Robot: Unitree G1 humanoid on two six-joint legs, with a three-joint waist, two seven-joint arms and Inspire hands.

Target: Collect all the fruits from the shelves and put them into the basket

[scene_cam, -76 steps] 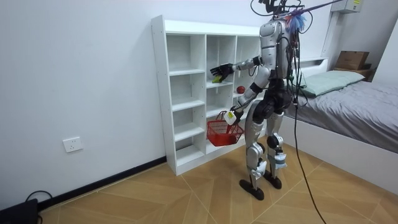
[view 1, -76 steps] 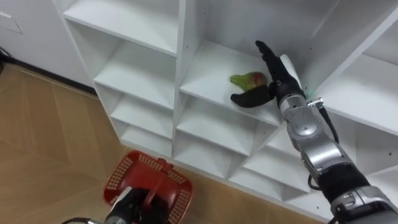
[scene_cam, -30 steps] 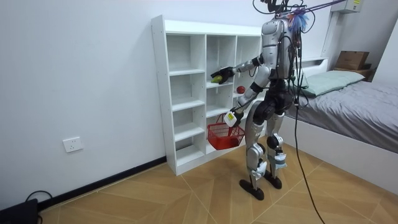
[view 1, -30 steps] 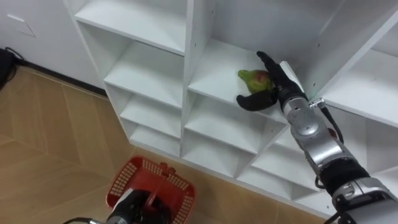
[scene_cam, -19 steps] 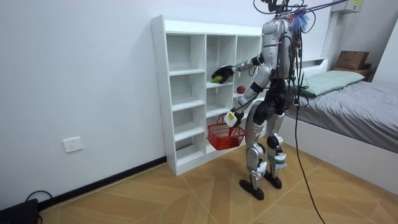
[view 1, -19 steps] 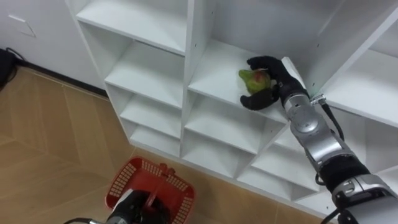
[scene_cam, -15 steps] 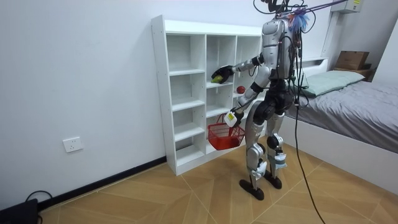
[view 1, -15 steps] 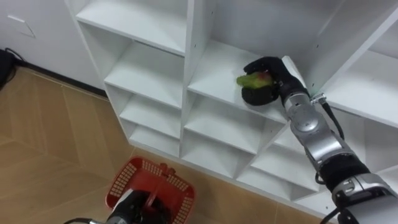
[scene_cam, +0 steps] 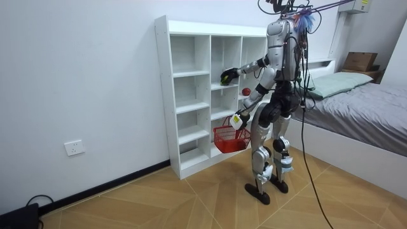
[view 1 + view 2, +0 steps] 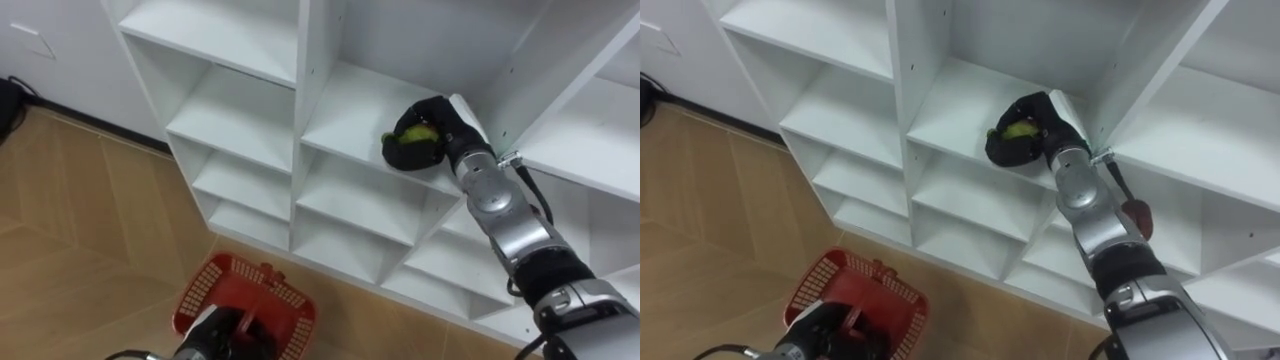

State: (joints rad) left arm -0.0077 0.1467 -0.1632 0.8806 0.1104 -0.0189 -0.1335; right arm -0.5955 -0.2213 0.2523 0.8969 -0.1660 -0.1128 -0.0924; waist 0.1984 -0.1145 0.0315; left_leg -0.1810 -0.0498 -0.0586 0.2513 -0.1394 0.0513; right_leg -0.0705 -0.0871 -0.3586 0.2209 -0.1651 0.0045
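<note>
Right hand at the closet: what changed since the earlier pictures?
The right hand, open beside the green fruit earlier, has curled its fingers round it on the closet shelf. The fruit hasn't left the shelf; the left hand still holds the red basket low.

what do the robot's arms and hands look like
The right hand has black fingers and a white plate on its back. Its forearm is silver-grey metal in rounded segments, turning black nearer the elbow, with a dark cable running alongside. The left hand looks dark too.
</note>
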